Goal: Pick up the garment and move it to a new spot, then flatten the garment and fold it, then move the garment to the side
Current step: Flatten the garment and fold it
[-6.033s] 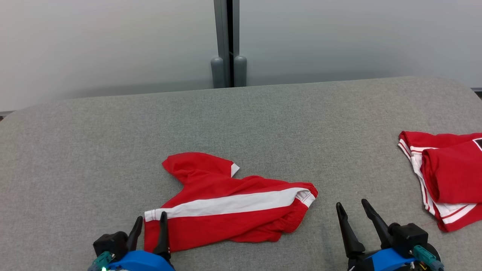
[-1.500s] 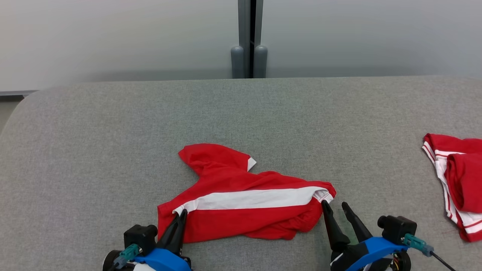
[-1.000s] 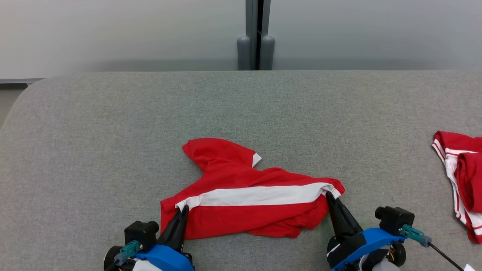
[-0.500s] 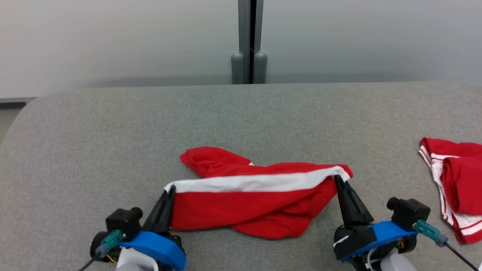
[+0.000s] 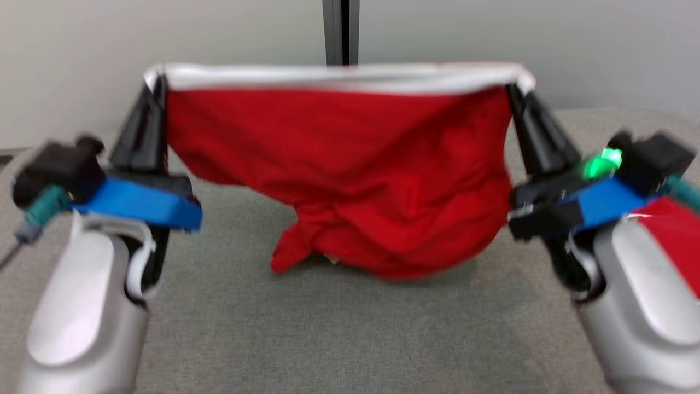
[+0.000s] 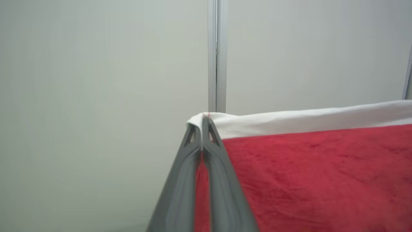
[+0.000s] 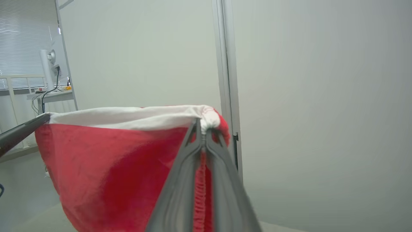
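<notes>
The garment (image 5: 350, 164) hangs over the table (image 5: 350, 339), lowest folds at 6 o'clock close to it. The left gripper (image 5: 157, 90) is clamped on the 9 o'clock corner of the white band (image 5: 339, 76), the right gripper (image 5: 517, 93) on its 3 o'clock corner. Soft, light, limp; it should sag mid-span, so corners suit gripping

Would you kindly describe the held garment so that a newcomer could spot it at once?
Start at the grey table. Above it, a red garment with a white top band hangs stretched between the left gripper and right gripper. The other red garment, at the right edge, is in neither gripper.
</notes>
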Motion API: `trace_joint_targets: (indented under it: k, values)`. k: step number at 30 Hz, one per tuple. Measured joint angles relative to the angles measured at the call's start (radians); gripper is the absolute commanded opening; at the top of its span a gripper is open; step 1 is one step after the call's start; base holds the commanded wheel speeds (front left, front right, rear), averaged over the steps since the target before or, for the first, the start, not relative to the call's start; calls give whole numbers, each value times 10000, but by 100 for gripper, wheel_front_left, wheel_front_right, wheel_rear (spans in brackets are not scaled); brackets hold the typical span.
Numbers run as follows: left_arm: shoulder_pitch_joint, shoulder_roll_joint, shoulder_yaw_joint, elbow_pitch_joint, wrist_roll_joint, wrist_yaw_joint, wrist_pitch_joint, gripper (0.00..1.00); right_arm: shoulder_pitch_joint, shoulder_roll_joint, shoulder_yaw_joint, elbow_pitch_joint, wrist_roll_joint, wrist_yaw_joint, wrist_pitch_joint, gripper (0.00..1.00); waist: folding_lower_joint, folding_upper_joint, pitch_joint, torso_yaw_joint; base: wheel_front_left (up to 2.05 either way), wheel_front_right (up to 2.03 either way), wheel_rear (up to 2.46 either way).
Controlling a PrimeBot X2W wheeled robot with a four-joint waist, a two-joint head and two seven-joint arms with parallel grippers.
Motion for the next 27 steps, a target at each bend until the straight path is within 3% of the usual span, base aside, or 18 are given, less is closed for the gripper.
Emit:
trace_joint_targets:
  k: [8,17,22,27]
  values:
    - [-3540,176,-107,836,408,-17,493,0,-3863,-640,493,968,-690,0,570,0,3,1,1487,-80,0,0,0]
    - [-7028,-23,27,1954,1331,560,-621,0,-7676,-635,2,3120,-3083,0,-307,0,4,3,3106,394,0,0,0]
    - [-6826,-537,54,2109,1338,382,-660,0,-7813,-531,-71,3244,-3471,0,-345,0,3,3,3540,794,0,0,0]
    - [-5011,-1110,230,2261,1210,217,-660,0,-6125,-663,267,3415,-3302,0,-345,0,3,4,3633,998,0,0,0]
